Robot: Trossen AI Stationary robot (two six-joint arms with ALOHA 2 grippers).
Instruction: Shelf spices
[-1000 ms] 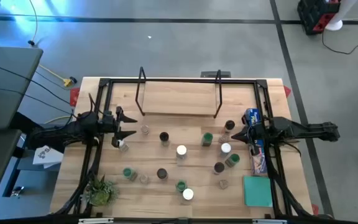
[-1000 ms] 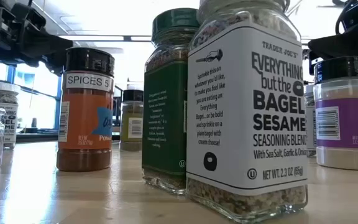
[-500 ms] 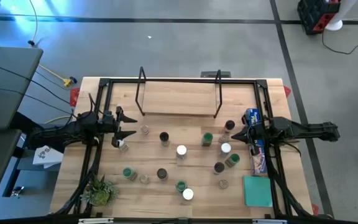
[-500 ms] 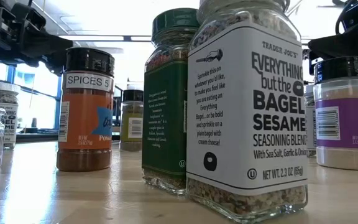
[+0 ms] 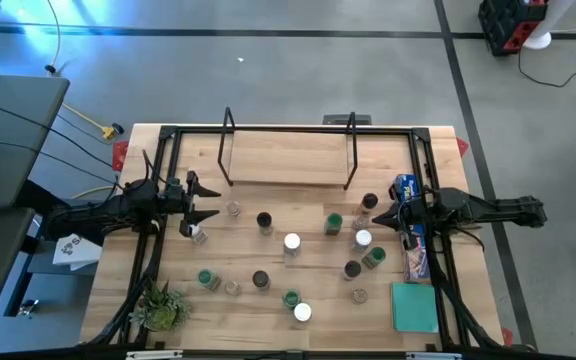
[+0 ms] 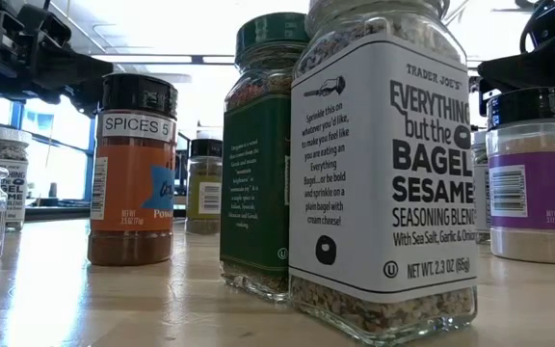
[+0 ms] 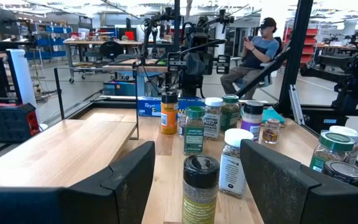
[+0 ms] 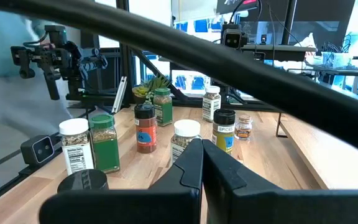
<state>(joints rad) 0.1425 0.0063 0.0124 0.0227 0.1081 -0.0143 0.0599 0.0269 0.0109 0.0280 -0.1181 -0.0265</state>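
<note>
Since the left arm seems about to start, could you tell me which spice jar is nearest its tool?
The white-lidded jar just below the left tool; every other jar stands farther toward the table's middle.

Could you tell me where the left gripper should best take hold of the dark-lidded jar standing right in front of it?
Probably across the cylindrical body just under the lid. The dark-lidded jar stands upright just ahead of the open fingers of the left gripper, so a level approach straight ahead looks best, closing on its round sides.
</note>
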